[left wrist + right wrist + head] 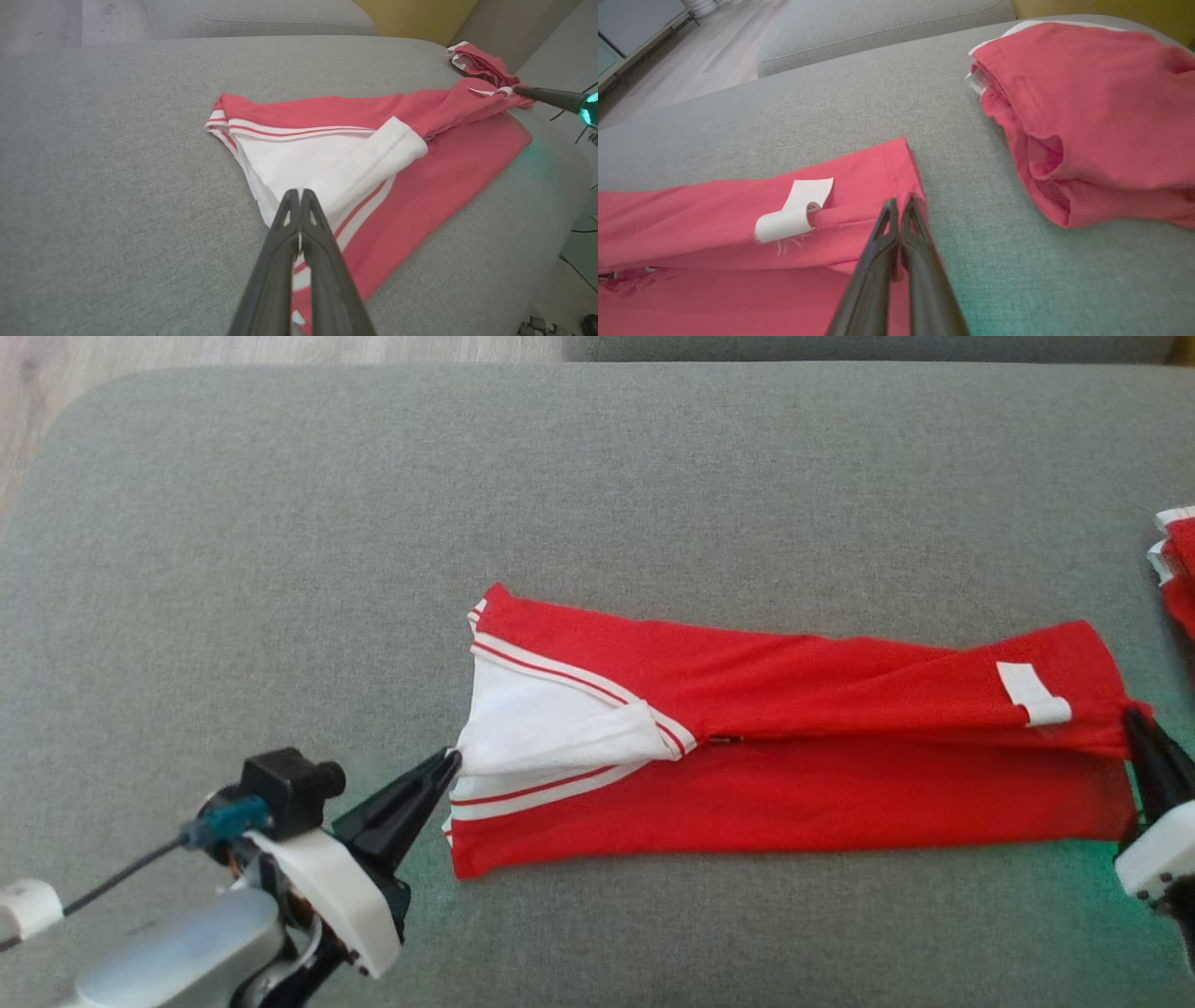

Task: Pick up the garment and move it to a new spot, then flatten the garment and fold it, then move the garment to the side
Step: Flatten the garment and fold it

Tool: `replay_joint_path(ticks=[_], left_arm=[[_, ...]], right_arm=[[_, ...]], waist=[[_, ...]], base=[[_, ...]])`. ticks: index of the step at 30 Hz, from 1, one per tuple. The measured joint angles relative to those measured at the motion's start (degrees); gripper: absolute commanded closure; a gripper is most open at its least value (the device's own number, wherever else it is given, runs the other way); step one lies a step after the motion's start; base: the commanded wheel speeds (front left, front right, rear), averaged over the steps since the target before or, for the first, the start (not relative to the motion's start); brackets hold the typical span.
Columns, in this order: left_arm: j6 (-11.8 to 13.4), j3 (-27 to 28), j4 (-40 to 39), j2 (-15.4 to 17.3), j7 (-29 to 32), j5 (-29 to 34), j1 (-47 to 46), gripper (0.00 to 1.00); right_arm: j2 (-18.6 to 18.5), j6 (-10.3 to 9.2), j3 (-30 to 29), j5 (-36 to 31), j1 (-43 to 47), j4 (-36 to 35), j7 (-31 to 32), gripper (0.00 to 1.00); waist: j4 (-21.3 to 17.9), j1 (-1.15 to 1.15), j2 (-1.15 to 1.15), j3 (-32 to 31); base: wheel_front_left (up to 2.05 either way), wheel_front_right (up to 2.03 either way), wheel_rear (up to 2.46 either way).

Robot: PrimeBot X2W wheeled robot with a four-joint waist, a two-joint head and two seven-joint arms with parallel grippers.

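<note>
- While the garment (794,775) lies stretched lengthwise across the middle of the grey cushion (280,569), each of its short ends sits at a gripper.
- The left gripper (451,761) is closed, its fingers pressed together on the white edge at the garment's left end, where the red-and-white striped trim fans out.
- The right gripper (1130,717) is closed too, pinching the hem at the right end, near a curled white tag (1032,693).
- The near long edge lies flat and fairly straight. The far half is folded over toward the middle, and its fold seems slightly lifted between the two grips.
- A second red garment (1178,569), folded, sits near the right end but apart from it.
- A wide stretch of cushion lies beyond the far edge and to the left, up to the rounded corner by the wooden floor (187,350).
- A narrower strip of cushion runs along the near edge.
</note>
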Motion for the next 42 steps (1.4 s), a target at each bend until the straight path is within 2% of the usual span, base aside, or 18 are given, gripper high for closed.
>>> replay_joint_path(ticks=[1, 2, 3, 4, 5, 11, 13, 14, 15, 17, 20, 23, 28, 31, 33, 34, 36, 42], left_arm=[[0.2, 0.0, 0.2, -0.3, -0.1, -0.1, 0.4, 0.97], [0.4, 0.0, 0.5, -0.7, -0.5, -0.1, 0.8, 0.72], [0.5, 0.0, 1.1, -1.2, -0.7, -0.2, 1.2, 0.48], [0.5, 0.0, 1.6, -1.6, -1.0, -0.2, 1.7, 0.15], [0.7, 0.1, 2.1, -2.0, -1.2, -0.2, 2.2, 0.0], [2.1, 0.6, 4.7, -4.4, -3.4, -0.2, 5.6, 0.0], [3.5, 1.9, 5.3, -5.0, -4.0, -0.1, 7.1, 0.0], [4.6, 2.8, 5.5, -5.2, -4.1, 0.2, 7.9, 0.0], [7.3, 5.6, 5.7, -5.8, -4.5, 1.4, 9.7, 0.0], [10.5, 11.4, 4.8, -7.3, -4.5, 3.8, 12.4, 0.0], [13.7, 19.7, 1.6, -10.4, -4.6, 8.2, 17.6, 0.0], [17.0, 24.5, -1.0, -13.1, -4.6, 15.0, 23.7, 0.0], [23.8, 30.0, -3.6, -17.6, -4.6, 26.1, 31.0, 0.0], [24.3, 31.4, -4.6, -20.3, -4.6, 30.5, 32.8, 0.0], [24.0, 31.6, -4.9, -21.1, -4.6, 31.8, 33.1, 0.0], [23.2, 31.9, -5.4, -22.2, -4.8, 34.2, 33.6, 0.0], [22.5, 31.9, -5.5, -22.6, -4.8, 37.3, 33.7, 0.0], [20.8, 33.3, -5.2, -24.1, -4.8, 40.8, 34.0, 0.0]], right_arm=[[0.2, 0.0, -0.4, -0.4, 0.3, 0.0, 0.3, 0.07], [0.6, 0.0, -1.0, -0.9, 0.5, 0.0, 0.3, 0.0], [1.0, 0.0, -1.5, -1.2, 0.8, 0.0, 0.3, 0.0], [1.4, 0.0, -2.0, -1.6, 1.1, 0.0, 0.3, 0.0], [1.7, 0.0, -2.4, -2.1, 1.4, 0.0, 0.3, 0.0], [3.0, 0.0, -4.3, -4.1, 4.8, -0.5, 0.3, 0.0], [3.6, 0.0, -5.1, -4.7, 6.6, -1.1, 0.3, 0.0], [4.1, 0.0, -5.8, -4.9, 7.5, -1.6, 0.2, 0.0], [5.2, 0.0, -6.9, -5.0, 8.7, -2.3, -0.3, 0.0], [6.6, 0.0, -7.7, -5.0, 9.6, -3.2, -0.3, 0.0], [9.0, 0.0, -8.0, -5.0, 10.6, -3.9, -0.4, 0.0], [11.2, 0.0, -9.3, -5.7, 10.6, -3.4, -0.4, 0.0], [14.6, 0.0, -13.6, -7.2, 8.2, 0.7, -0.4, 0.0], [16.1, 0.0, -17.3, -9.1, 5.0, 4.4, 0.9, 0.0], [16.3, 0.0, -18.5, -9.9, 3.9, 5.6, 1.5, 0.0], [16.9, 0.0, -21.5, -11.2, 1.3, 7.9, 2.5, 0.0], [17.0, 0.0, -23.6, -13.7, -0.9, 10.3, 3.7, 0.0], [17.7, 0.0, -26.1, -17.2, -3.2, 15.4, 7.8, 0.0]], waist=[[0.0, 0.0, 0.0, -0.1], [0.0, 0.0, 0.0, -0.2], [0.0, 0.0, 0.0, -0.4], [0.0, 0.0, 0.0, -0.6], [-0.1, 0.0, 0.0, -0.9], [-0.4, 0.0, 0.0, -3.2], [-0.7, 0.0, 0.0, -4.2], [-0.8, 0.0, 0.0, -4.8], [-1.1, 0.0, 0.0, -5.8], [-1.3, 0.0, 0.0, -6.8], [-1.3, 0.0, 0.0, -8.1], [-0.6, -0.01, 0.0, -8.9], [2.0, 0.0, 0.0, -9.4], [3.9, 0.0, 0.0, -9.3], [4.5, 0.0, 0.0, -9.3], [5.6, 0.0, 0.0, -9.1], [6.6, 0.0, 0.0, -8.9], [7.9, 0.0, 0.0, -8.2]], base=[[0.0, 0.0, 0.0], [0.0, 0.0, 0.0], [0.0, 0.0, 0.0], [0.0, 0.0, 0.0], [0.0, 0.0, 0.0], [0.0, 0.0, 0.0], [0.0, 0.0, 0.0], [0.0, 0.0, 0.0], [0.0, 0.0, 0.0], [0.0, 0.0, 0.0], [0.0, 0.0, 0.0], [0.0, 0.0, 0.0], [0.0, 0.0, 0.0], [0.0, 0.0, 0.0], [0.0, 0.0, 0.0], [0.0, 0.0, 0.0], [0.0, 0.0, 0.0], [0.0, 0.0, 0.0]])
